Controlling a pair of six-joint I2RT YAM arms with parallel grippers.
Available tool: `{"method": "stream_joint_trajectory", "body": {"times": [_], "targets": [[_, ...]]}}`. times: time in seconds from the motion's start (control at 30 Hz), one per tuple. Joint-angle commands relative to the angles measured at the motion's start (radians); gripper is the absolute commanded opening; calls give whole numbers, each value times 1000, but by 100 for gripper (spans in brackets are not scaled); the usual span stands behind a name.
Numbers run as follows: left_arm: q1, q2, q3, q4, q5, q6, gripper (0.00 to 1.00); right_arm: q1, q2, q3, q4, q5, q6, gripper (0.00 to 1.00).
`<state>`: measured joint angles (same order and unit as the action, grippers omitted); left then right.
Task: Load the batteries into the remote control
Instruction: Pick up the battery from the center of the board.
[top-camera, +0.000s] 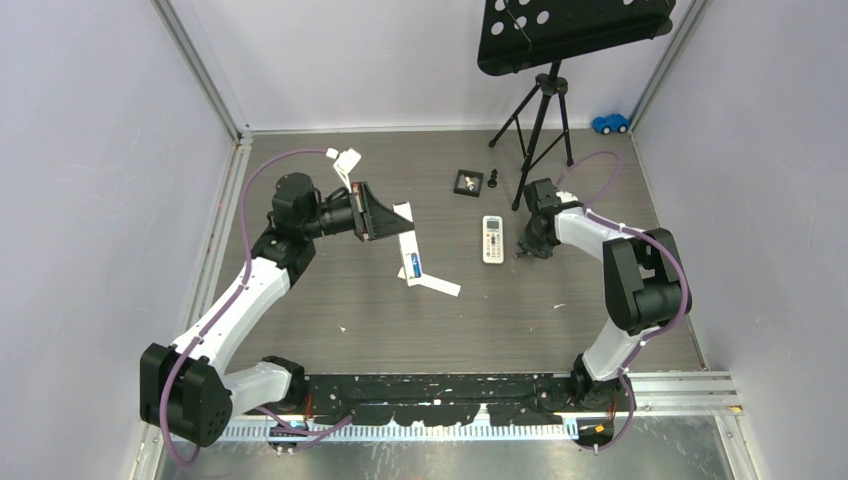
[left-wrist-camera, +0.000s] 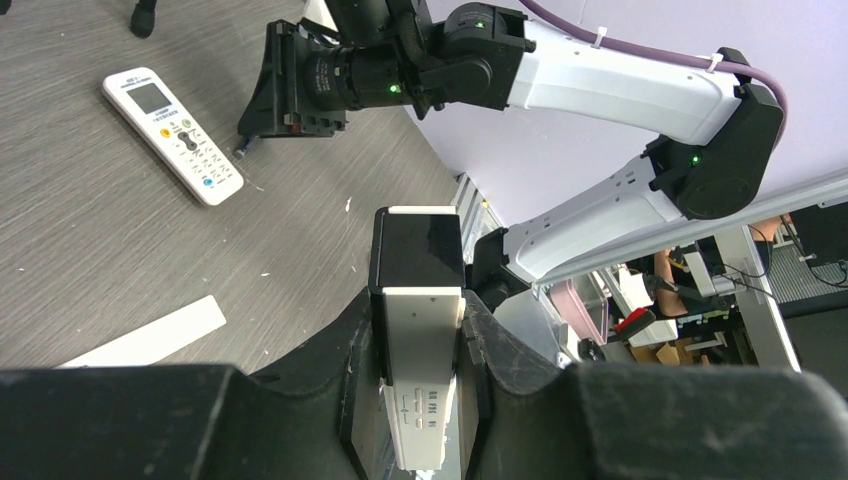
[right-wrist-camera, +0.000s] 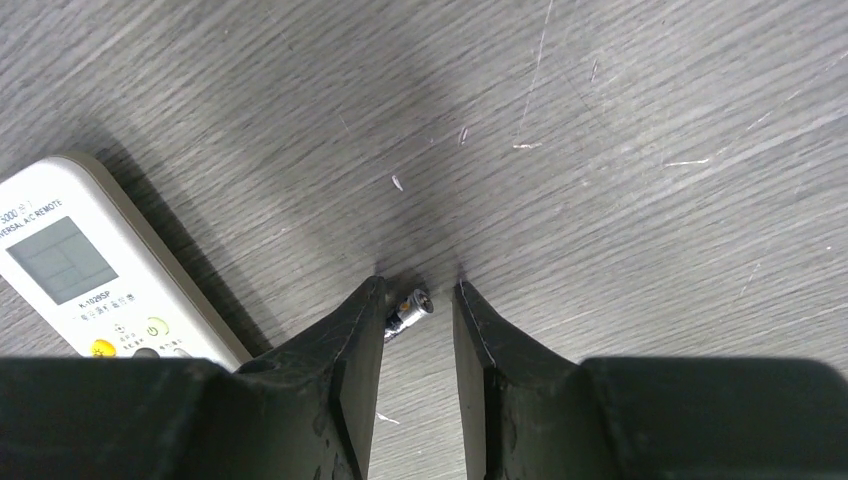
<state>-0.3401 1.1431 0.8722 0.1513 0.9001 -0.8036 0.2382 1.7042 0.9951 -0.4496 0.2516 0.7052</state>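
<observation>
Battery (right-wrist-camera: 408, 309): small slim cylinder with a silvery cap. Lies on the surface (top-camera: 520, 310) between the fingertips of the right gripper (right-wrist-camera: 418, 285), close against one finger and clear of the other.

Right gripper: tips down at the surface, jaws narrowly apart, gap wider than the battery, not clamped on it.

Remote control (top-camera: 493, 239): white, screen and buttons facing up, flat on the surface just to the left of the right gripper. Touched by neither gripper.

Left gripper (left-wrist-camera: 418, 300): up off the surface, pointed toward the right arm, closed on a white-and-black casing (left-wrist-camera: 425, 345). Casing juts beyond the fingertips, black section at the far end.

Blue battery (top-camera: 413, 266): sits on a white piece below the left gripper in the overhead view. Link between that piece and the casing unclear.

White strip (top-camera: 441, 285): flat on the surface just beside that piece.

Farther back: small black tray (top-camera: 468, 181), contents too small to tell; tripod (top-camera: 540, 115) carrying a black perforated panel (top-camera: 575, 30); blue toy car (top-camera: 610, 123) at the far right corner.
</observation>
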Motion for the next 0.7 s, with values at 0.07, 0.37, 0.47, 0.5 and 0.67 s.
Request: {"method": "stream_joint_trajectory", "body": {"times": [0.07, 0.37, 0.47, 0.5, 0.67], "targets": [[2, 0, 22, 19, -1, 4, 0, 3, -13, 22, -41, -31, 73, 37], [2, -13, 11, 17, -5, 3, 0, 13, 30, 8, -12, -68, 144, 35], [2, -11, 11, 17, -5, 2, 0, 15, 50, 8, -4, -59, 140, 25], [2, -11, 11, 17, -5, 3, 0, 15, 59, 10, -2, -57, 134, 20], [1, -13, 11, 16, -5, 2, 0, 29, 87, 28, 1, -5, 74, 3]]}}
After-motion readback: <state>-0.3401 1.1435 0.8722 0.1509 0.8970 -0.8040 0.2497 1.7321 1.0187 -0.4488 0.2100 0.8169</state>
